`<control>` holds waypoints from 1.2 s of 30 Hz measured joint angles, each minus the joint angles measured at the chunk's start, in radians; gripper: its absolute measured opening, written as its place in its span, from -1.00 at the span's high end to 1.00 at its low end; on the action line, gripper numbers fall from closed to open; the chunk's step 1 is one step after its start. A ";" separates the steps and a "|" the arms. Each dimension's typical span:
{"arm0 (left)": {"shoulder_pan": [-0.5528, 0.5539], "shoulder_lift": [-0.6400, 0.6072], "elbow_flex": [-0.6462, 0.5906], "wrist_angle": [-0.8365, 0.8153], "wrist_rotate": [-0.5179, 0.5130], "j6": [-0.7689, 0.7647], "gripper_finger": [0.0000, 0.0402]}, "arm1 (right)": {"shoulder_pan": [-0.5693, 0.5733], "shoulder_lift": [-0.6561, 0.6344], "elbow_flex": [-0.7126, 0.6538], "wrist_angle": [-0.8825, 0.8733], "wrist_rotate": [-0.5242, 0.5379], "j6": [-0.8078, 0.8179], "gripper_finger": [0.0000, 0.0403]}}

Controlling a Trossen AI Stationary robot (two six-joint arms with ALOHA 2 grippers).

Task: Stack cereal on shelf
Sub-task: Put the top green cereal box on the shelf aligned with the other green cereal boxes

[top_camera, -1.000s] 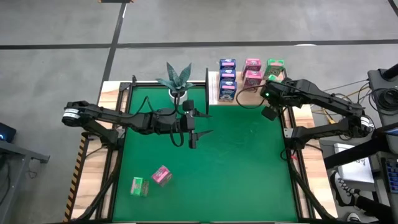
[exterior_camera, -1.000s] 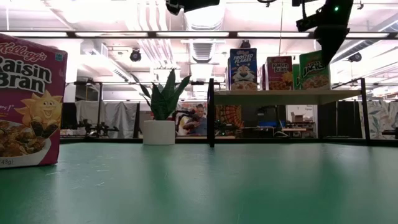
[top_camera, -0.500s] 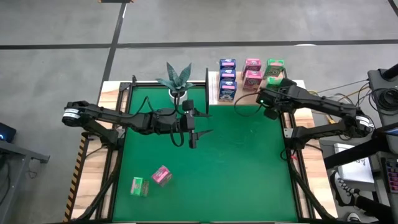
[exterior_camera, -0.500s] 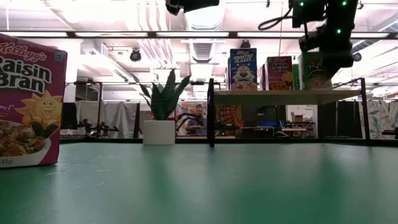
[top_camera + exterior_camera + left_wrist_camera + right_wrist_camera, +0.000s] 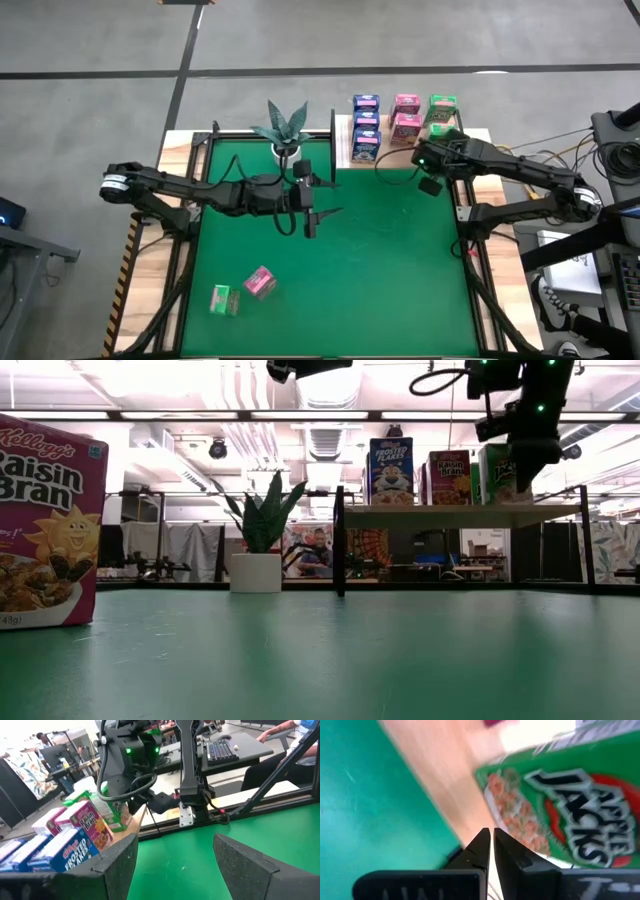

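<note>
Lower left of the high view: a small green cardboard cereal box (image 5: 224, 299) lies on the green table mat (image 5: 380, 260), with a small pink cardboard cereal box (image 5: 260, 282) just beside it on the right, the two apart. In the low view a large pink Raisin Bran box face (image 5: 45, 520) fills the left edge.

Centre left: the dark left arm reaches in from the left; the left hand (image 5: 310, 222) hangs over the middle of the mat, fingers spread wide, nothing between them. The left wrist view shows both dark fingers (image 5: 117, 857) apart over bare green.

Upper centre: a green-leaved potted plant in a white pot (image 5: 284, 128) stands at the mat's back edge.

Upper right of centre: the flat light-wood shelf with thin black uprights (image 5: 395, 155) carries three blue boxes in a column (image 5: 365, 127), two pink boxes (image 5: 406, 114) to their right, then green boxes (image 5: 441, 105), partly hidden by the arm.

Upper right: the right hand (image 5: 433, 180) sits at the shelf's right front corner, beside the green boxes. The right wrist view shows its fingers (image 5: 479, 851) pressed together, empty, with a green Apple Jacks box (image 5: 570, 815) close ahead on the wood.
</note>
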 joint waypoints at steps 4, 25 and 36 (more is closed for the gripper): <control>0.000 0.000 -0.003 0.011 0.000 0.005 -0.21 | 0.000 -0.016 -0.015 0.061 0.026 -0.037 0.94; 0.000 -0.259 -0.316 0.395 0.001 0.006 -0.21 | -0.090 -0.017 -0.016 0.190 0.049 -0.141 0.94; -0.001 -0.333 -0.416 0.528 0.003 0.005 -0.21 | -0.138 -0.017 -0.006 0.188 -0.034 -0.139 0.94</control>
